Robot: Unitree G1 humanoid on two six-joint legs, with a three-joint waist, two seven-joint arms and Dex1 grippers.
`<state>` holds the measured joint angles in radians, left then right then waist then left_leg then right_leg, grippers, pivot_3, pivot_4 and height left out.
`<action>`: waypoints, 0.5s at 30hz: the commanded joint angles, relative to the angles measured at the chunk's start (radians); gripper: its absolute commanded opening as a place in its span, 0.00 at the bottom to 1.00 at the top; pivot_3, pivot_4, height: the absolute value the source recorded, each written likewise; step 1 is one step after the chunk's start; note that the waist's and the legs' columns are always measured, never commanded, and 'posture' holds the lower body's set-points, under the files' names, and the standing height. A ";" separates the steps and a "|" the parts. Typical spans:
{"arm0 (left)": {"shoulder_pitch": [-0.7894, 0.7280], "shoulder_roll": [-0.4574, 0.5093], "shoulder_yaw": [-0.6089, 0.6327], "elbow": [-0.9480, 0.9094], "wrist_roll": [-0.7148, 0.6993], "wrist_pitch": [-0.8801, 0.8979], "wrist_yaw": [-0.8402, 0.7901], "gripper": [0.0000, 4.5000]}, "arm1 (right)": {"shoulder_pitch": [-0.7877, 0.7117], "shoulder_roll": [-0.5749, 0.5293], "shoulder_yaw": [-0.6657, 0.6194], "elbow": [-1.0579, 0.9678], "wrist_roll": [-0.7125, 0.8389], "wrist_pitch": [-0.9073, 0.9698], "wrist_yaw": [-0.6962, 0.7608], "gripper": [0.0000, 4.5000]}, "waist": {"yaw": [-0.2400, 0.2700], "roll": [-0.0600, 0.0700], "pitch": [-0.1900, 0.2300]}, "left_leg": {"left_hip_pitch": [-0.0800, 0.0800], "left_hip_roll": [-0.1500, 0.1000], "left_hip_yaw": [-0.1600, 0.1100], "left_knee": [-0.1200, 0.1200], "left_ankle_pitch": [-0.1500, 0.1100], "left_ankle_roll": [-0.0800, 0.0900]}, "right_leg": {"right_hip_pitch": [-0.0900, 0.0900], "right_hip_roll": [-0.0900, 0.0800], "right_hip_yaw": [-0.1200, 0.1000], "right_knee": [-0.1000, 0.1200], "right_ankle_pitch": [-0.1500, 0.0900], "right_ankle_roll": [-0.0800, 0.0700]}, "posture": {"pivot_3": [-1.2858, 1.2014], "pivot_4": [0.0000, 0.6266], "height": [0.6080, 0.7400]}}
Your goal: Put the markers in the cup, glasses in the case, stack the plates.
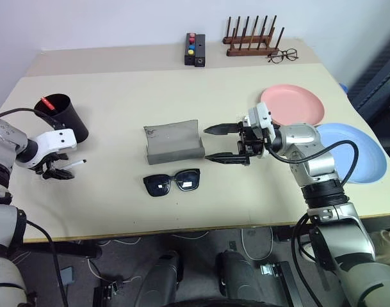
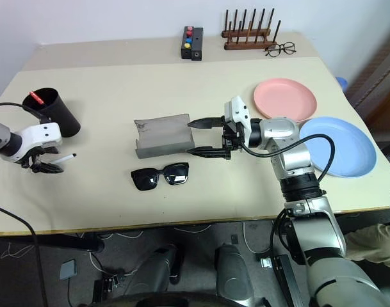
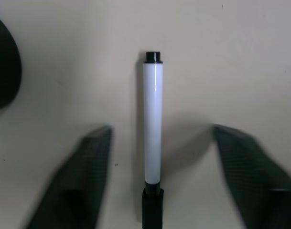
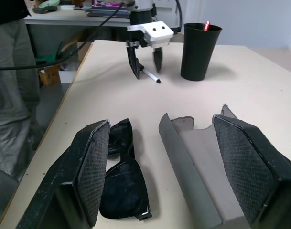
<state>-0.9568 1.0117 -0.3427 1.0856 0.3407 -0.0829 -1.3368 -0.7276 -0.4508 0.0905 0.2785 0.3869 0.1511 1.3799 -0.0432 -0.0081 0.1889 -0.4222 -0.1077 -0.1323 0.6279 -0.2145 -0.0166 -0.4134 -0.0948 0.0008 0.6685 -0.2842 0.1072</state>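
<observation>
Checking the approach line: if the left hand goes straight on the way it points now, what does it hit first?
Most likely the white marker: the left hand points down at it, and it lies on the table between the two open fingers. The black cup stands off to one side, out of the line.

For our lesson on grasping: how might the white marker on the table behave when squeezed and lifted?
The marker has a smooth, round barrel, so it may roll or slip. It looks stiff and probably light. The left gripper's fingers straddle it, lying flat on the table.
</observation>
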 commanded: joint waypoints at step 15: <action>0.059 0.000 0.111 -0.121 -0.098 -0.027 -0.026 0.01 | -0.015 -0.008 -0.029 -0.025 0.022 -0.010 -0.028 0.78 | 0.002 0.000 0.000 | 0.000 0.000 0.000 0.001 0.000 0.000 | 0.000 0.000 0.000 0.001 0.000 0.000 | 0.52 0.24 1.00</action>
<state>-0.8973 1.0166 -0.2844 1.0137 0.3131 -0.0998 -1.3421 -0.7154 -0.4544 0.0871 0.2690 0.3963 0.1592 1.3529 -0.0411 -0.0080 0.1888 -0.4222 -0.1077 -0.1324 0.6291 -0.2145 -0.0165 -0.4133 -0.0951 0.0009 0.6694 -0.2842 0.1072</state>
